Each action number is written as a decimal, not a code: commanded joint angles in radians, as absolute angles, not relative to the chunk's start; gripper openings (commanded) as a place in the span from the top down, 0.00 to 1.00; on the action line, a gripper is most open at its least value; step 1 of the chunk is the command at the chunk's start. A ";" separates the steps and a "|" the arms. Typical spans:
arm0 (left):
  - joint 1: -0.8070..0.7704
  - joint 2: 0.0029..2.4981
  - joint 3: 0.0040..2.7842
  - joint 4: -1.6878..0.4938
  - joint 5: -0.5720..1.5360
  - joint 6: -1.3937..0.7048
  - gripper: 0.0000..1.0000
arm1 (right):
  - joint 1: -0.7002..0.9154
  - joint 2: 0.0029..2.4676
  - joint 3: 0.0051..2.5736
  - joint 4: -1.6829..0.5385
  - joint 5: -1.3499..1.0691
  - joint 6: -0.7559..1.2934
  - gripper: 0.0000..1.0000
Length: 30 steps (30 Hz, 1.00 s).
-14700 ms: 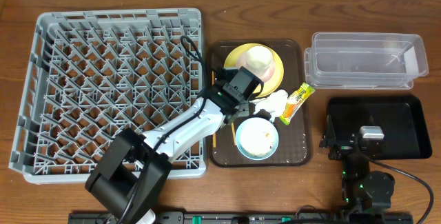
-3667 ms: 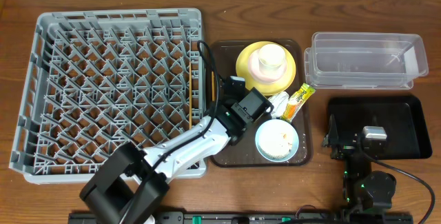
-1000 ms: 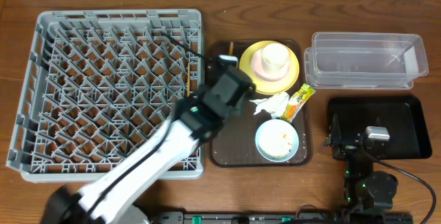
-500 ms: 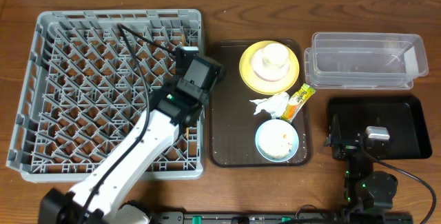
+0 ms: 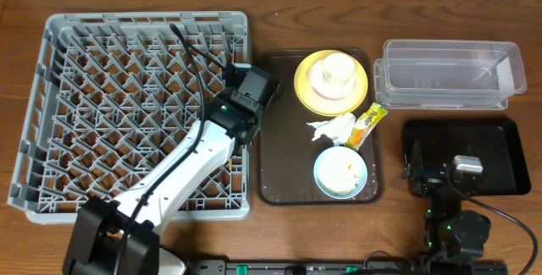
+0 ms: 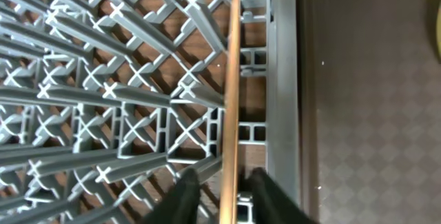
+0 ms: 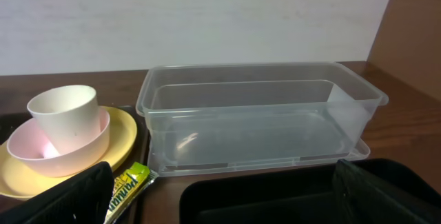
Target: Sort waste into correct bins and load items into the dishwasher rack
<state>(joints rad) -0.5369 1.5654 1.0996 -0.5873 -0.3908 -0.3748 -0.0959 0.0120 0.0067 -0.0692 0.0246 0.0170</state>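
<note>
The grey dishwasher rack (image 5: 127, 55) fills the left of the table. My left gripper (image 5: 246, 97) hangs over the rack's right edge. In the left wrist view a wooden chopstick (image 6: 231, 79) lies along the rack (image 6: 103, 79) between the fingers of that gripper (image 6: 226, 195), which stands open with a small gap on each side. On the brown tray (image 5: 279, 165) are the yellow plate (image 5: 305, 89), a white cup (image 5: 332, 69) in a bowl (image 7: 69, 148), the napkin (image 5: 334, 127), the wrapper (image 5: 367, 125) and a light blue bowl (image 5: 340, 172) with rice scraps. My right gripper (image 5: 432, 173) is wide open and empty.
The clear container (image 5: 449, 74) stands at the back right, with the black tray (image 5: 491, 152) in front of it. My right gripper (image 7: 227, 196) hovers at the black tray's left end. The brown tray's edge (image 6: 365, 114) runs just right of the rack wall.
My left arm carried the chopstick from the brown tray's edge to the rack's right side. Its jaws have now parted off the chopstick. The right arm has not moved.
</note>
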 commanded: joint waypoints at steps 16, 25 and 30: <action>-0.536 1.566 1.104 -0.526 -0.131 -0.371 0.66 | -0.112 0.006 0.006 -0.073 0.025 0.010 0.01; -0.551 1.554 1.256 -0.634 0.031 -0.405 0.64 | -0.112 0.006 0.006 -0.073 0.025 0.010 0.01; -0.551 1.573 1.530 -0.801 0.110 -0.401 0.64 | -0.112 0.006 0.006 -0.073 0.025 0.010 0.01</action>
<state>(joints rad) -0.5510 1.5677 1.3777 -0.7673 0.0303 -0.3927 -0.0959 0.0120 0.0067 -0.0692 0.0246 0.0170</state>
